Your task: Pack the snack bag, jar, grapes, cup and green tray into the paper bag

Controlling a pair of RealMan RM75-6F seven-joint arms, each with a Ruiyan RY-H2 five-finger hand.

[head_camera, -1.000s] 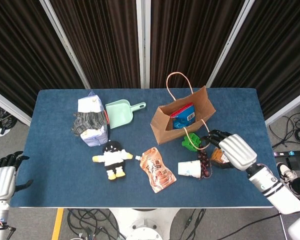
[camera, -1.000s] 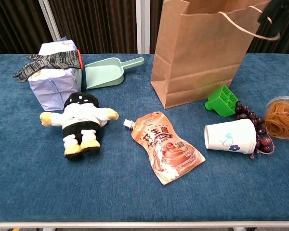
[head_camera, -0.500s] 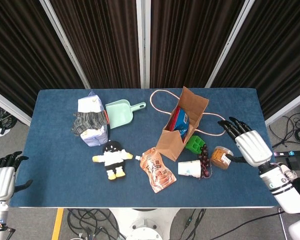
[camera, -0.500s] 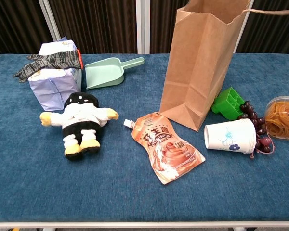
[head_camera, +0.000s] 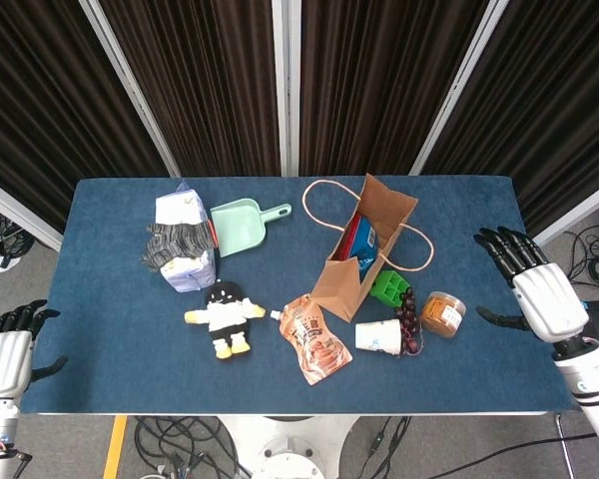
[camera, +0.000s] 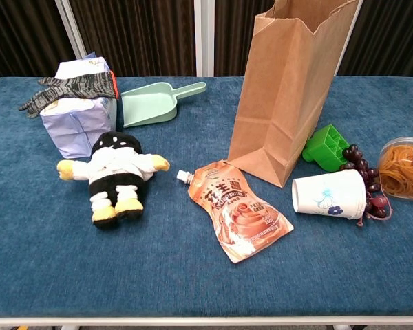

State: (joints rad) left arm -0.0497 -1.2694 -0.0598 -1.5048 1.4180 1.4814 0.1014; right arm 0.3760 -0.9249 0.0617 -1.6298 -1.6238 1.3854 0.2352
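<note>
Paper bag [head_camera: 364,244] stands upright mid-table, its top cut off in the chest view; a blue pack [head_camera: 363,239] inside is only partly visible, label unreadable. Pouch's fine print too small to read; cup [camera: 330,194] lies on its side, hiding part of the grapes [camera: 358,167], with tray [camera: 325,146] and jar [camera: 402,167] nearby. Right hand [head_camera: 537,286] fingers spread, empty; left hand [head_camera: 4,354] off the table [camera: 193,268], fingers loosely apart, empty.

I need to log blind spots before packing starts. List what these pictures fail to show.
- Paper bag: chest view cuts off its top; contents unseen there.
- Grapes: partly behind the cup, both views.
- Green tray: bag hides one end, chest view.
- Left hand: cut by head view's edge; right hand absent from chest view.
</note>
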